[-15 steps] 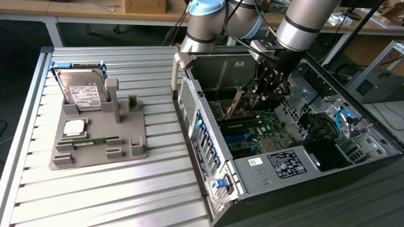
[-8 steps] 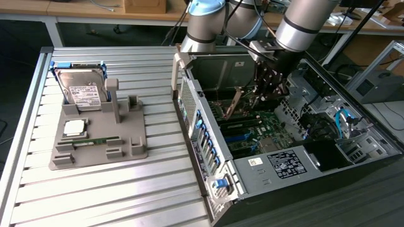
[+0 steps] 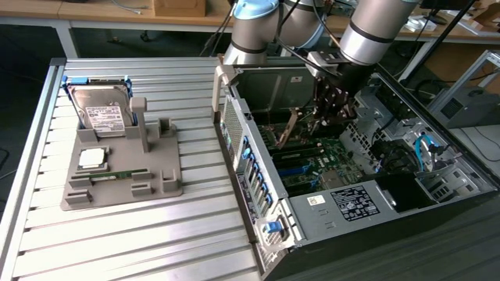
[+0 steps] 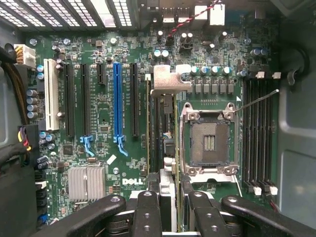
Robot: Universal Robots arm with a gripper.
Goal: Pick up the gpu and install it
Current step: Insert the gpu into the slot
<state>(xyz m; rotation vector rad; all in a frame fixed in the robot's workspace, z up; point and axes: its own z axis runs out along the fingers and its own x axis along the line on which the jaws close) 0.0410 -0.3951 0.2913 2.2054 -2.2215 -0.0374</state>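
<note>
In the wrist view the gpu stands edge-on between my fingers, a thin dark board with its silvery bracket at the far end. My gripper is shut on it. The card hangs over the green motherboard, between a black slot and the open CPU socket; a blue slot lies further to the side. Whether the card touches the board I cannot tell. In the exterior view my gripper reaches down inside the open computer case.
A grey fixture on the slatted table at the exterior view's left holds a silver hard drive, a square chip and a green memory stick. Case walls, drive bays and cables hem in the gripper.
</note>
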